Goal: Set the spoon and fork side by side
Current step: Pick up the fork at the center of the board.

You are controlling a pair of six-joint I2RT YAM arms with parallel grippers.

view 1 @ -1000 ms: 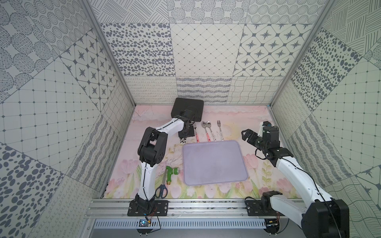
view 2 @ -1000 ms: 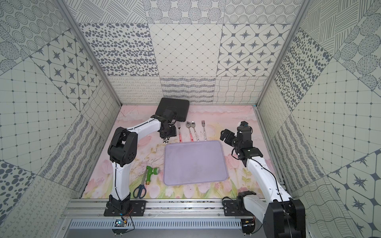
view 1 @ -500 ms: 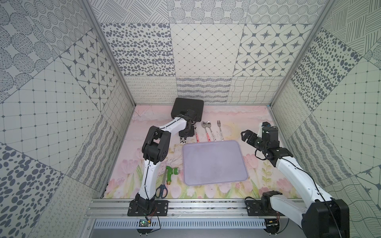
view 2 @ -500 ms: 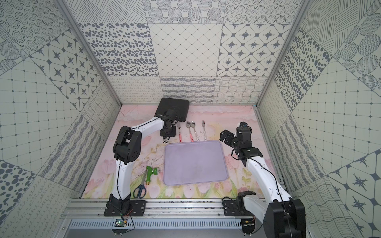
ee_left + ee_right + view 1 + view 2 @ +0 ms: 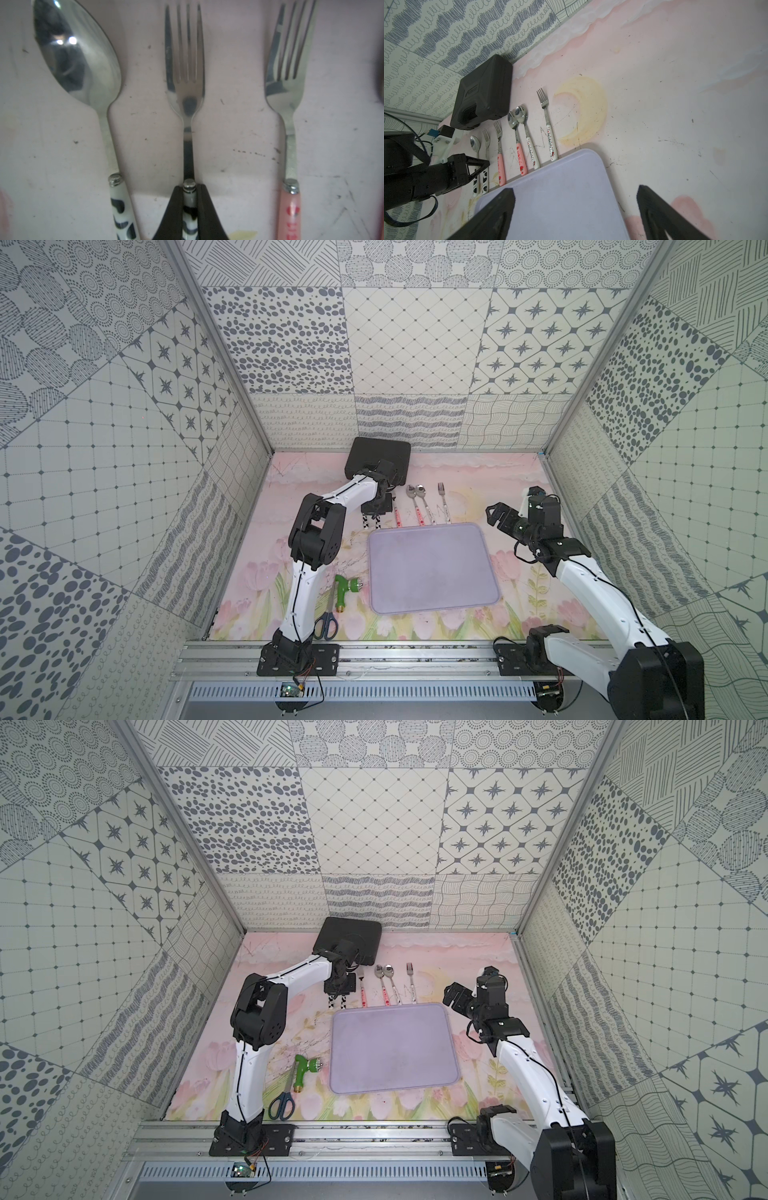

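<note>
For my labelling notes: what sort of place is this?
Probably a robot test cell: patterned wall panels enclose a floral tabletop; the left arm and right arm stand on an aluminium rail.

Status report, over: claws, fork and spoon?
Left claw shut on cow-print fork, at the handle. Cow-print spoon alongside, not touching. Right claw open, near the tray. Pink fork close by.

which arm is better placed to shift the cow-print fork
Left. The left gripper is shut on the cow-print fork, beside the matching spoon; the right gripper hangs open by the tray.
</note>
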